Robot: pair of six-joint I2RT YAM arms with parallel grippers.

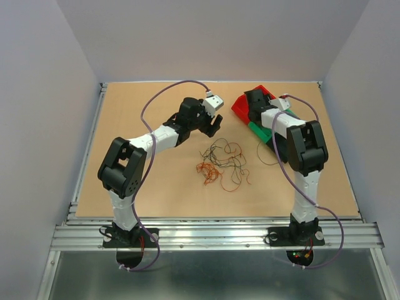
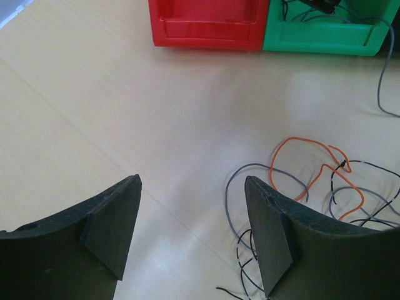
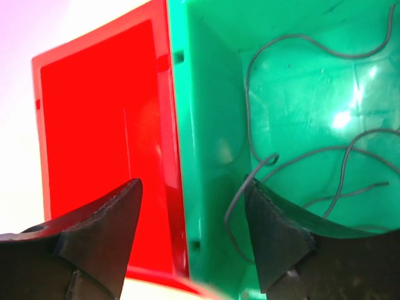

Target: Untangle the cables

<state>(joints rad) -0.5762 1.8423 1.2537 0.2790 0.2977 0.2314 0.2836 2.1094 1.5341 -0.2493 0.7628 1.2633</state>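
The cables lie in a loose tangle [image 1: 222, 164] at mid-table: orange-red wires [image 1: 209, 172] at its left, black and grey wires [image 1: 226, 152] above and to the right. My left gripper [image 1: 214, 129] is open and empty just up-left of the tangle. In the left wrist view its jaws [image 2: 192, 181] stand wide over bare table, with an orange cable [image 2: 312, 150] and a grey cable [image 2: 234, 206] by the right finger. My right gripper [image 3: 194, 185] is open over the wall between the two bins. A grey cable [image 3: 227, 215] hangs against its right finger [image 3: 275, 231].
A red bin [image 1: 240, 107] and a green bin [image 1: 260, 131] stand side by side at the back right. The red bin [image 3: 94, 125] holds nothing; the green bin [image 3: 212, 94] holds several grey cables [image 3: 294, 37]. One dark cable [image 1: 267, 154] lies alone beside the green bin.
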